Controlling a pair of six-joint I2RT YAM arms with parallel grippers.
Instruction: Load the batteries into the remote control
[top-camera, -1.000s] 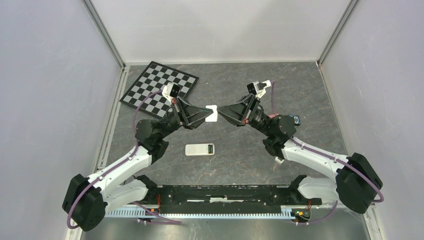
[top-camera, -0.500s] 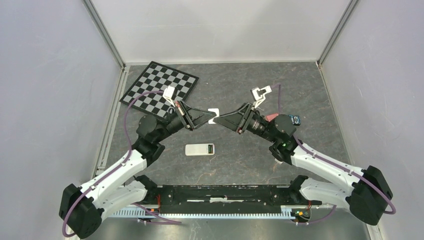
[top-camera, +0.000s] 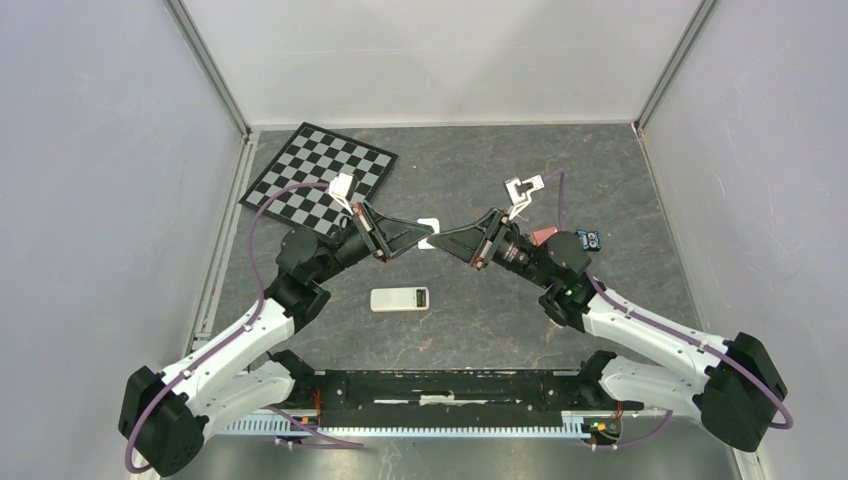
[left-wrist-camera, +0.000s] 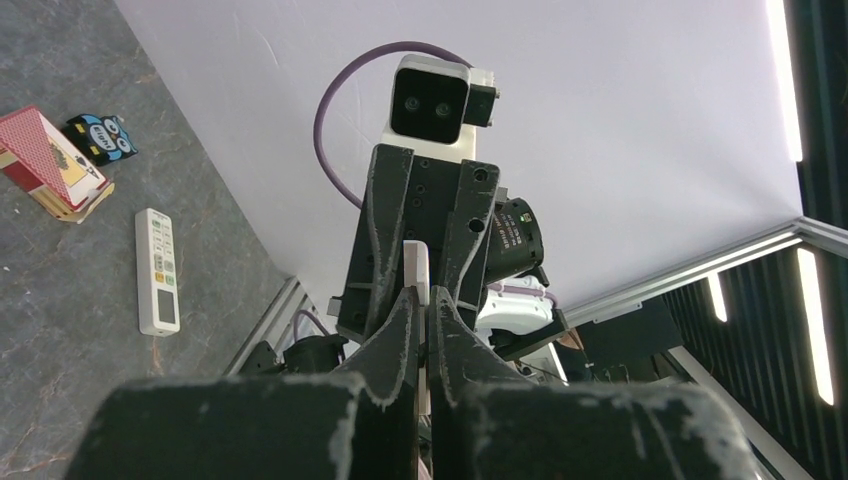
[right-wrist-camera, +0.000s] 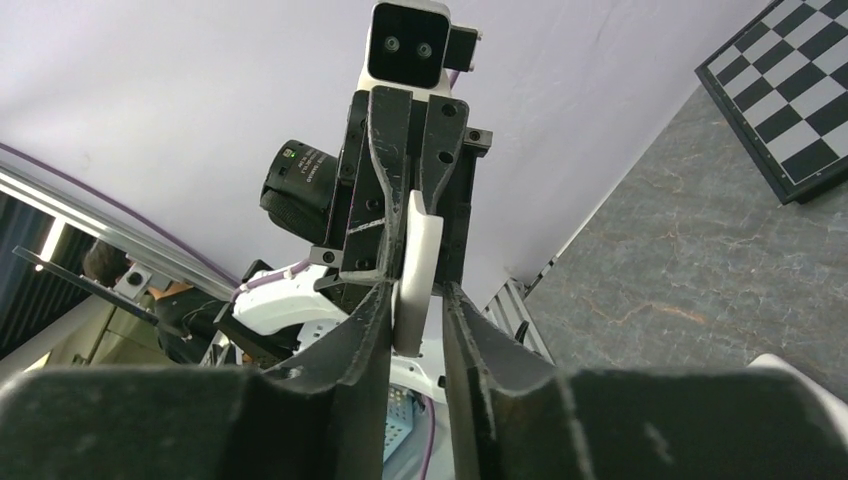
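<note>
Remote control's battery cover is held edge-on in the air above the middle of the desk (top-camera: 500, 170), pinched from one side. The jaws of the left gripper (left-wrist-camera: 420, 303) are clenched on one end and those of the right gripper (right-wrist-camera: 417, 292) are closing on the other. A chessboard (top-camera: 320, 178) lies at the far left. A white remote (top-camera: 398, 299) lies flat nearer the bases. A red card box (left-wrist-camera: 45, 165) and a small blue-and-black figure (left-wrist-camera: 100, 137) sit close together at the right.

Plain pale walls (top-camera: 430, 60) enclose a dark grey marbled tabletop (top-camera: 480, 170)
</note>
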